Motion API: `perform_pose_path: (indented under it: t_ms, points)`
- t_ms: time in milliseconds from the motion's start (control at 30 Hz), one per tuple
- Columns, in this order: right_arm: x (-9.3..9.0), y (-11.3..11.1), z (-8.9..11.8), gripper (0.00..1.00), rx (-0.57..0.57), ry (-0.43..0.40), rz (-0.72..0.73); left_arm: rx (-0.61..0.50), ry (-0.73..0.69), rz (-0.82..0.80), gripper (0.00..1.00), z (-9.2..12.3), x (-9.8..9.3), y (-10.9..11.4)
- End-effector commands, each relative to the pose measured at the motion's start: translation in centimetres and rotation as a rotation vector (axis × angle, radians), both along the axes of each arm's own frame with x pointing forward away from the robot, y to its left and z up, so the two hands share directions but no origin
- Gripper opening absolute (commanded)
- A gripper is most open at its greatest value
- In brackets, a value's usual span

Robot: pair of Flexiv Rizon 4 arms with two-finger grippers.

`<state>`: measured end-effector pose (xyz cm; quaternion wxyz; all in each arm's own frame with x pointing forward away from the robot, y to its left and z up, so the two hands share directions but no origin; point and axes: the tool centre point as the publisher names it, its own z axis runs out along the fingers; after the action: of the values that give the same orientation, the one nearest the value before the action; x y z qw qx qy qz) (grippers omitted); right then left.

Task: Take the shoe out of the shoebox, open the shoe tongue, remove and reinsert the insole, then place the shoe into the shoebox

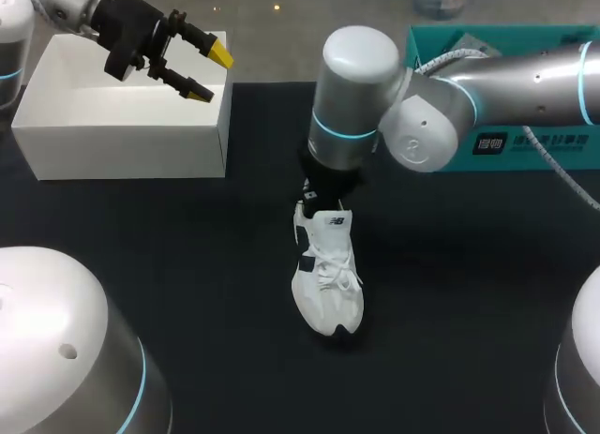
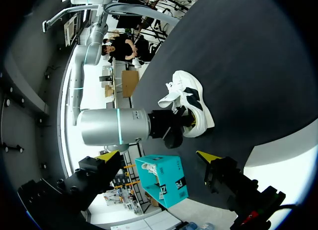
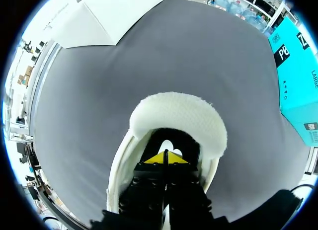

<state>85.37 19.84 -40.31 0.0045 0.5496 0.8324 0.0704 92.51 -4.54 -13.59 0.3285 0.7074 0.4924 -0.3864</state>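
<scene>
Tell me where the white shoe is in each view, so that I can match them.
Head view: the shoe on the table, under the wrist of the right arm.
Left wrist view: the shoe ahead of the left gripper, the right arm at its opening.
Right wrist view: the shoe around the right gripper, whose shut tips are inside its opening.
Shared landmark: the teal box, in all three.

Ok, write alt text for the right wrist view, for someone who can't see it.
The right gripper, yellow tips pressed together, is inside the opening of a white shoe on a dark table. A white shoebox lies beyond the shoe, a teal box off to one side.
</scene>
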Motion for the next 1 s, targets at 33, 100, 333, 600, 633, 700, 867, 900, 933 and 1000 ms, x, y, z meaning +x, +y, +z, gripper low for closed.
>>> perform_pose_path:
  t_ms: [33, 100, 333, 600, 633, 700, 867, 900, 933, 1000]
  points:
    - [-0.6, 0.0, 1.8, 0.00, -0.045, -0.015, -0.007, 0.002, -0.001, 0.000, 1.00, 0.0, 0.0, 0.0]
    - [-0.7, 0.1, 2.4, 0.00, -0.060, -0.016, 0.002, 0.002, -0.001, 0.000, 1.00, 0.0, 0.0, 0.0]
    - [-1.0, 0.4, 1.7, 0.00, -0.130, 0.038, 0.039, 0.002, -0.001, 0.000, 1.00, 0.0, 0.0, 0.0]
    - [-1.3, 0.0, 0.2, 0.00, -0.134, 0.113, -0.041, 0.002, -0.001, 0.000, 1.00, 0.0, 0.0, 0.0]
    - [-1.4, 0.1, 0.3, 0.00, -0.136, 0.114, -0.044, 0.002, -0.001, 0.000, 1.00, 0.0, 0.0, 0.0]
    - [-1.5, 0.0, 1.1, 0.00, -0.154, 0.141, -0.069, 0.002, -0.001, 0.000, 1.00, 0.0, 0.0, 0.0]
    - [-2.0, -0.6, 3.8, 0.00, -0.156, 0.204, -0.127, 0.002, -0.001, 0.000, 1.00, 0.0, 0.0, 0.0]
    - [-2.1, -0.8, 4.4, 0.00, -0.133, 0.222, -0.136, 0.002, -0.001, 0.000, 1.00, 0.0, 0.0, 0.0]
    - [-2.3, -0.9, 4.8, 0.00, -0.122, 0.232, -0.141, 0.002, -0.001, 0.000, 1.00, 0.0, 0.0, 0.0]
    - [-2.7, -1.2, 5.4, 0.00, -0.116, 0.266, -0.157, 0.002, -0.001, 0.000, 1.00, 0.0, 0.0, 0.0]
